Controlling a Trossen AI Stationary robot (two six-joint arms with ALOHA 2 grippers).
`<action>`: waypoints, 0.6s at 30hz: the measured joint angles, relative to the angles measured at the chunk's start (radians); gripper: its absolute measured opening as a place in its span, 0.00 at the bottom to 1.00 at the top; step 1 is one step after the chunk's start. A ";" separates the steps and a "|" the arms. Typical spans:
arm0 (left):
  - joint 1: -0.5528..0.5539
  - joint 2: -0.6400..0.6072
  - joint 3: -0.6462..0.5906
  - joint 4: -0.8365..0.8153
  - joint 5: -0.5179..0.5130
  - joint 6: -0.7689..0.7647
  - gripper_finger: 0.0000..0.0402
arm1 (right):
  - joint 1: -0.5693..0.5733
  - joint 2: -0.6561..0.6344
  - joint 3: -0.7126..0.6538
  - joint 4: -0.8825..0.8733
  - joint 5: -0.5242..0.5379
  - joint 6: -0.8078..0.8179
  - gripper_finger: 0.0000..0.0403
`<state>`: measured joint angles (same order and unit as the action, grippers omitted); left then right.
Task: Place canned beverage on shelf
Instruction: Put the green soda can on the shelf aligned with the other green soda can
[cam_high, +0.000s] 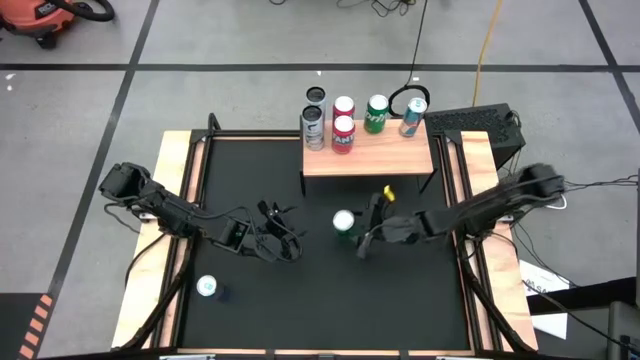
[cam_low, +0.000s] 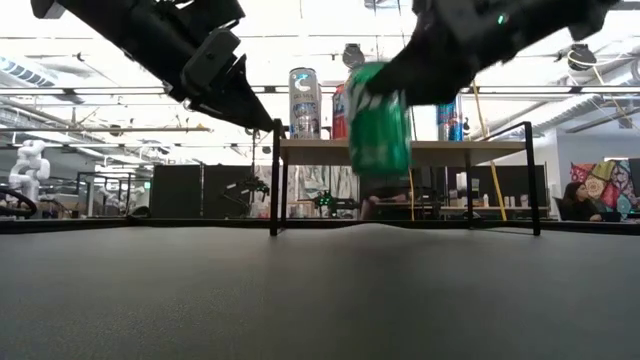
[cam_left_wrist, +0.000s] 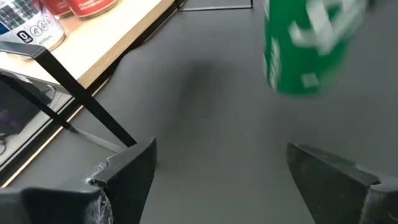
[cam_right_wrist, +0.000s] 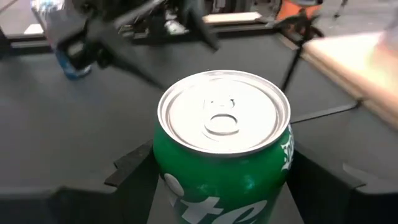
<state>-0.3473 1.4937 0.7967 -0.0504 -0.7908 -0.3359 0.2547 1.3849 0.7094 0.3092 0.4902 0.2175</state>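
Glossy green can (cam_right_wrist: 222, 155) gripped between right fingers (cam_right_wrist: 134, 168); left fingers (cam_left_wrist: 124, 171) spread open

Orange shop vacuum (cam_high: 45, 18) on floor, far left corner. Yellow cable (cam_high: 487, 45) runs across floor behind the surface. White papers (cam_high: 545, 295) lie on floor right of surface. Seated person (cam_low: 577, 200) in background.

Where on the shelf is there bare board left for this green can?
The shelf is bare along its front strip, toward the right gripper holding the green can, and in its right front corner below the blue can. The back edge is crowded: silver can, red can, another green can.
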 joint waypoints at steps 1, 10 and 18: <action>0.000 0.000 0.000 0.003 0.000 0.000 0.87 | -0.008 -0.047 0.000 -0.040 0.000 -0.009 0.71; 0.000 0.000 0.000 0.038 -0.026 -0.001 0.87 | -0.196 -0.388 0.000 -0.259 -0.003 -0.112 0.71; 0.000 0.000 0.000 0.052 -0.029 -0.001 0.87 | -0.419 -0.455 0.002 -0.292 -0.211 -0.213 0.71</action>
<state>-0.3473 1.4937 0.7967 0.0016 -0.8199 -0.3370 -0.1641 0.9296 0.7114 0.0171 0.2792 0.0050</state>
